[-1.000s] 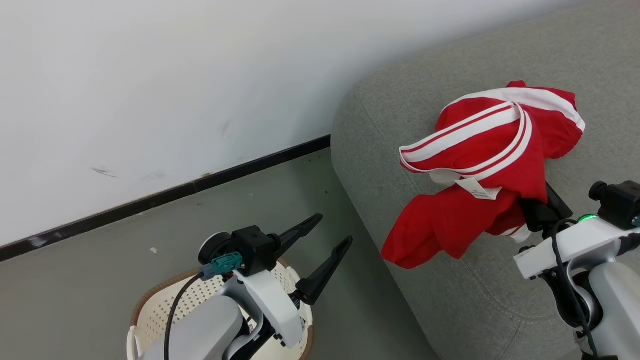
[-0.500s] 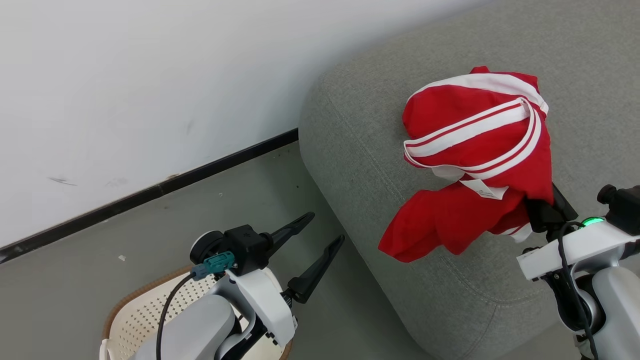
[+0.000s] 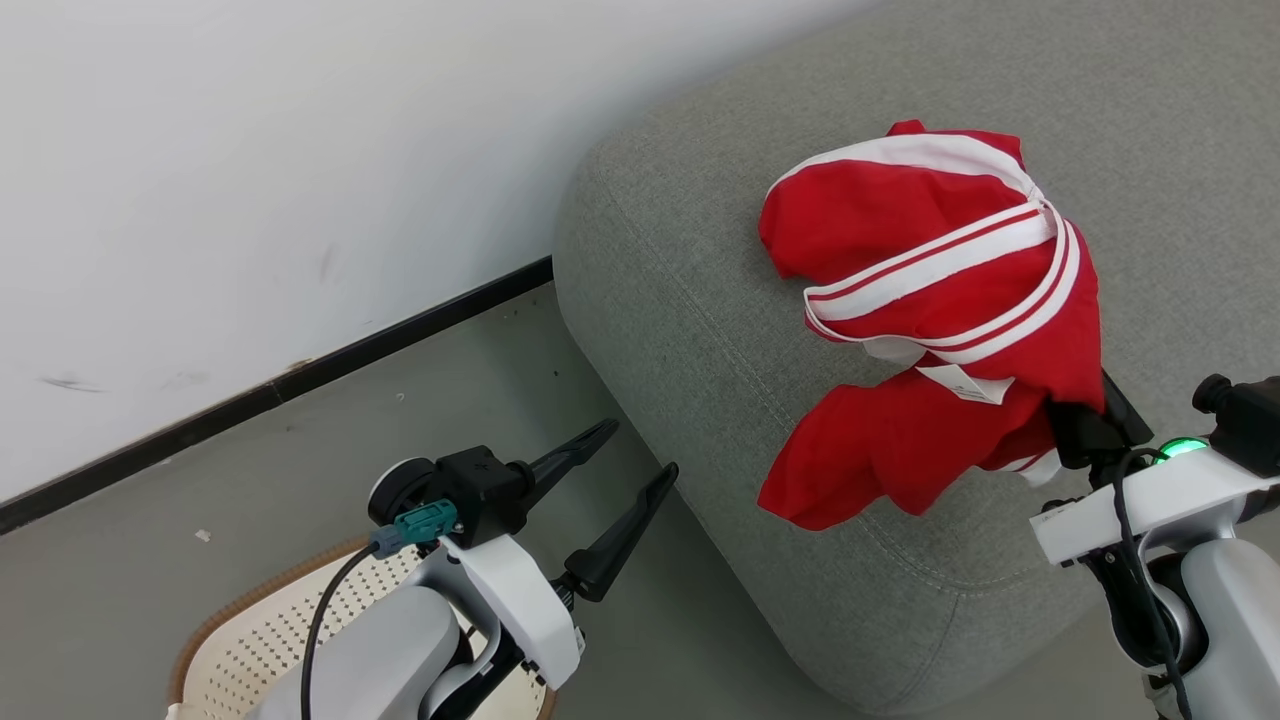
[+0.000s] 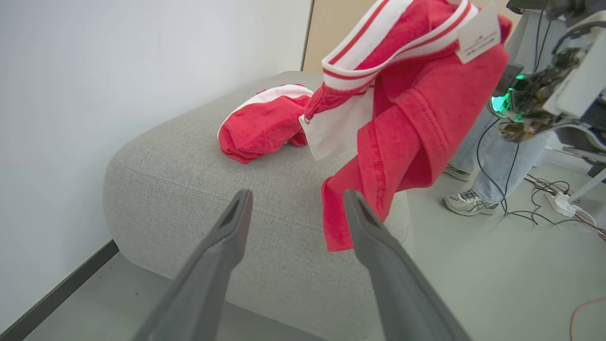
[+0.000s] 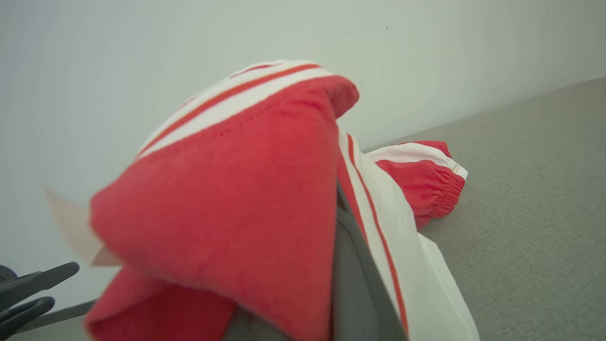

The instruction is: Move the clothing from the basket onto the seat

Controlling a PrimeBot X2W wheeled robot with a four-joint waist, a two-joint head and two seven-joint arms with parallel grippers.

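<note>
The step in hand appeared to be the set-down: the right gripper (image 3: 1088, 425) carried a red garment (image 4: 416, 104) over the seat (image 3: 700, 300), its jaws buried in the folds and, judging by how the cloth hung off them, clamped on it. Most of the garment draped forward past the fingertips and down below them, one loose end dangling near the seat's front edge without clearly resting on it. Another part of the garment lay on the cushion beyond the jaws, farther in from the edge. The next move likely called for carrying the load further over the cushion, lowering until the cloth took the seat's support, then spreading the jaws so nothing slid off the rounded edge. The right arm reached up from the lower right, wrist angled toward the wall. The left gripper (image 3: 640, 450) hung with its jaws wide apart and holding nothing, fingers aimed at the seat's corner, the basket (image 3: 250, 650) beneath and behind it; the part of the basket in view held no clothing.
</note>
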